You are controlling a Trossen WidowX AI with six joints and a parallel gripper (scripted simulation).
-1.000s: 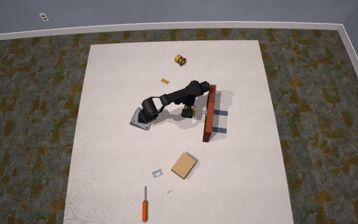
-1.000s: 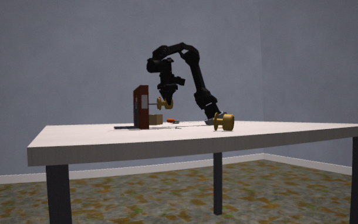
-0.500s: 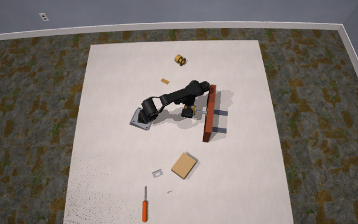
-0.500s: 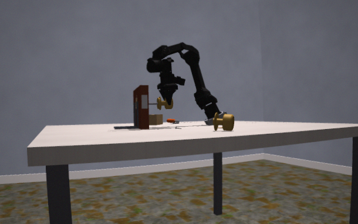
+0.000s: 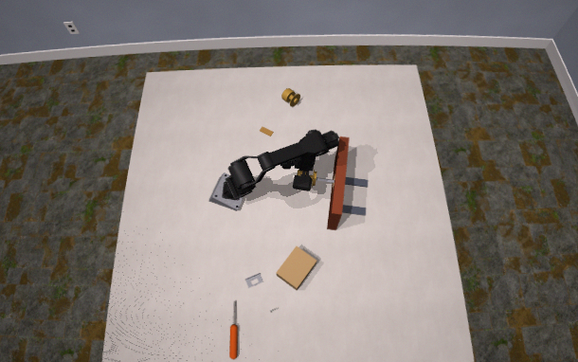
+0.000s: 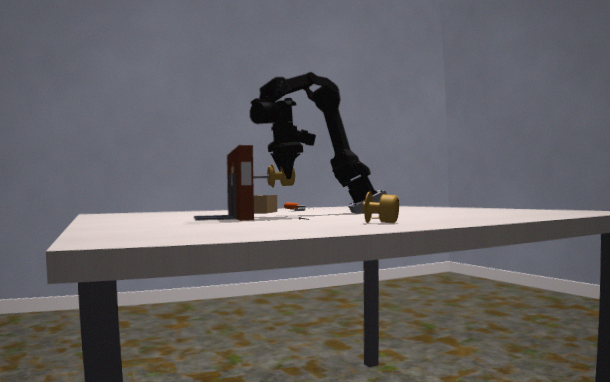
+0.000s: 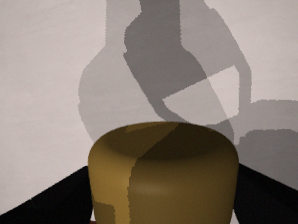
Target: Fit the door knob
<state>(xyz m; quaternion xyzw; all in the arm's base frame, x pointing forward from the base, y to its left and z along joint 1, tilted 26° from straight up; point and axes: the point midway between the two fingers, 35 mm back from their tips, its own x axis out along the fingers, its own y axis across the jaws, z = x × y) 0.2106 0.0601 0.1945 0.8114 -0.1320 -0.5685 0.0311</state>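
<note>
My gripper (image 5: 308, 180) (image 6: 286, 175) points down and is shut on a brass door knob (image 5: 313, 177) (image 6: 280, 176) (image 7: 162, 185), holding it level above the table. The knob's grey square spindle (image 5: 326, 180) (image 6: 260, 176) points at the upright red-brown wooden door piece (image 5: 339, 182) (image 6: 240, 182) and its tip reaches the wood at the latch. The knob's round plate (image 6: 271, 175) stands a spindle's length off the wood. A grey latch plate (image 6: 246, 173) shows on the door's edge. The wrist view shows the knob close up between my dark fingers, over the table.
A second brass knob (image 5: 291, 97) (image 6: 382, 208) lies on the table. A small tan strip (image 5: 266, 131), a tan box (image 5: 297, 266) (image 6: 265, 203), a grey strike plate (image 5: 253, 278), a small screw (image 5: 274, 310) and an orange screwdriver (image 5: 233, 337) (image 6: 291, 205) lie about. Dark feet (image 5: 355, 182) brace the door.
</note>
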